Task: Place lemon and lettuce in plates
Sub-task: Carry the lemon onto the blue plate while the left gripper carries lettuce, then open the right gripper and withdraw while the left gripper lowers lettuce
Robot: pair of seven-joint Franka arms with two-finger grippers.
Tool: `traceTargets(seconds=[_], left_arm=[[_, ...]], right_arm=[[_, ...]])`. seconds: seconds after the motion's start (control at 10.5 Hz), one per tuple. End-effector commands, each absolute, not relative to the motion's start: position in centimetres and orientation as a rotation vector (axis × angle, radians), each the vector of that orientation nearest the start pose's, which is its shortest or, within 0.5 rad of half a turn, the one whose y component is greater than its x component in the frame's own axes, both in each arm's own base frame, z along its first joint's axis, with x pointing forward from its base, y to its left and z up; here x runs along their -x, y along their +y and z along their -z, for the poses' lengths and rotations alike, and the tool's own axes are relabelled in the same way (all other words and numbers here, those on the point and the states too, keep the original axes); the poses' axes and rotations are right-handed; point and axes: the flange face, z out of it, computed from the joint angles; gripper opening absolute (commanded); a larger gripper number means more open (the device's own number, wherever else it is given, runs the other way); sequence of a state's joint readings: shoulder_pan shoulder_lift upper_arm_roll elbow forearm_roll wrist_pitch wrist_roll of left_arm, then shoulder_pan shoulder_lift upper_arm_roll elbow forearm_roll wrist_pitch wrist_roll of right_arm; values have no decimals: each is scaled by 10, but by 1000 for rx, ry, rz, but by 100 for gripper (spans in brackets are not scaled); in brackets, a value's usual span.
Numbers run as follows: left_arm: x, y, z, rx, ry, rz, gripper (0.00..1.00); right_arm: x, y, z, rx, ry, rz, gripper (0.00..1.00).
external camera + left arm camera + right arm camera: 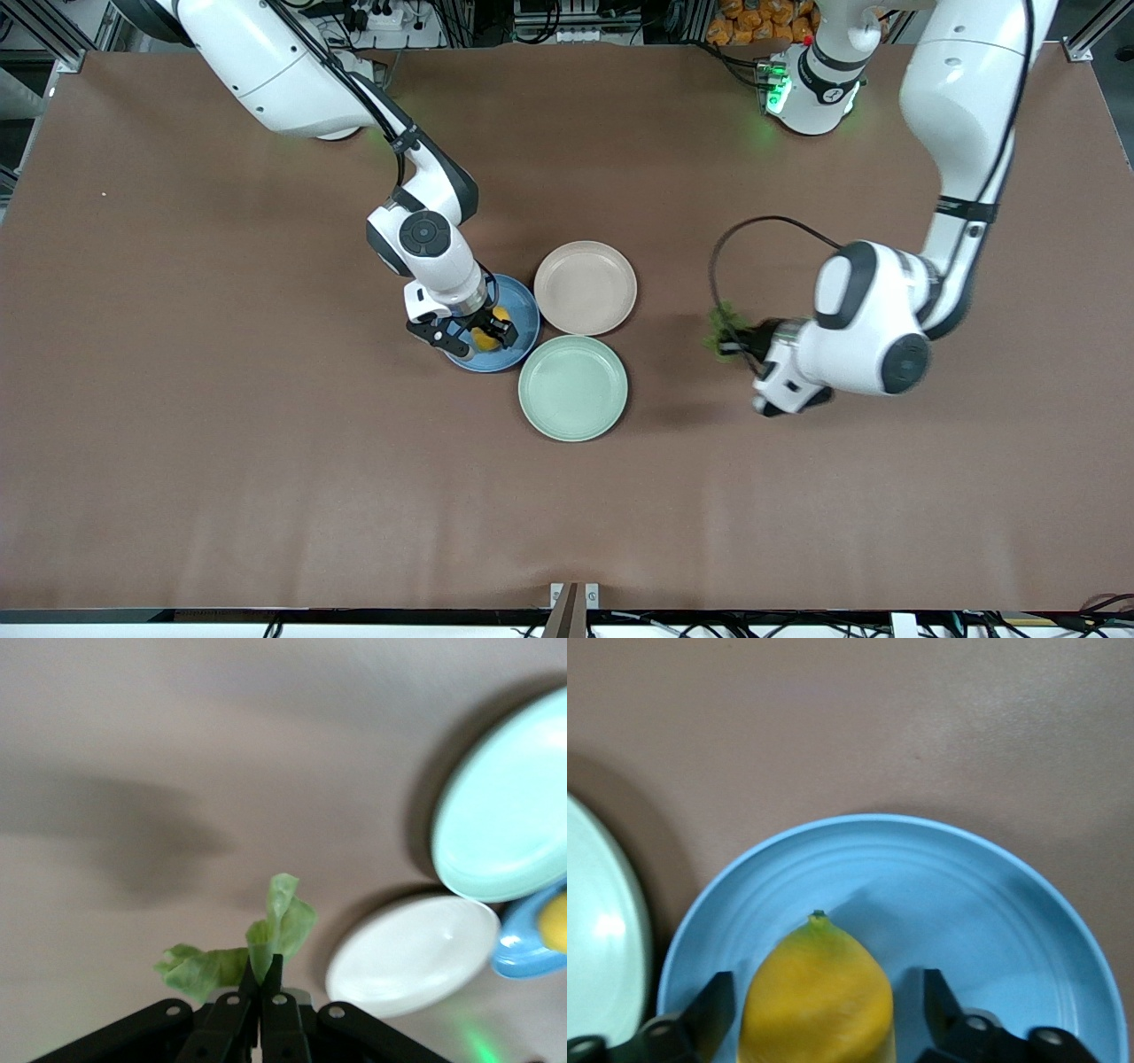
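Observation:
The yellow lemon (485,337) lies in the blue plate (524,312). My right gripper (469,335) is open around it, one finger on each side with a gap at both, as the right wrist view shows: lemon (819,1001), blue plate (966,904), gripper (828,990). My left gripper (733,341) is shut on the green lettuce (722,321) and holds it over the bare table, toward the left arm's end from the plates. In the left wrist view the lettuce (282,921) sticks out of the shut gripper (264,970). The beige-pink plate (585,288) is empty.
A pale mint-green plate (573,387) lies empty, nearer to the front camera than the beige-pink plate, touching both other plates. It also shows in the left wrist view (505,815) and at the edge of the right wrist view (594,930). Brown table all around.

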State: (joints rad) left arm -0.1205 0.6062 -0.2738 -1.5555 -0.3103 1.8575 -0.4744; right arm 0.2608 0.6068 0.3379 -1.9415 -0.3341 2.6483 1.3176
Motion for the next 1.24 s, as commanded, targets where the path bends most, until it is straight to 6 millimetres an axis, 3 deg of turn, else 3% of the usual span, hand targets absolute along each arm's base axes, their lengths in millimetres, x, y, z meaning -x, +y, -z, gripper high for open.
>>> traceTargets(seconds=[0.0,0.19,0.38,0.57,0.67,0.86,0.96,1.05,1.15], left_arm=[[-596,-293,-301,3277,-511,-865,0],[-578,-323,-287,3270,-581,-1010,0],[-563,-354,-279,3261,-619,-1007,0],[-553,-380,-258,3246,-686,-981,0],[-552,-384,-254,3243,-722,-976,0],[-553,-388,-243,3224,-783,-985,0],[-553,-391,-241,3226,-788,-979,30],[-552,-392,-240,3219,-805,-979,92],[-545,-404,-237,3206,-841,-965,100]], right_arm=[[-535,354,-244,2914,748,176,100],[-547,332,-284,3003,702,188,100],[-563,283,-323,3103,612,205,100],[-579,243,-372,3126,505,311,100],[-582,225,-393,3115,503,311,100],[-582,181,-438,3129,298,245,100],[-580,156,-462,3122,238,227,100],[-577,134,-479,3124,188,210,100],[-576,113,-491,3136,138,203,100]])
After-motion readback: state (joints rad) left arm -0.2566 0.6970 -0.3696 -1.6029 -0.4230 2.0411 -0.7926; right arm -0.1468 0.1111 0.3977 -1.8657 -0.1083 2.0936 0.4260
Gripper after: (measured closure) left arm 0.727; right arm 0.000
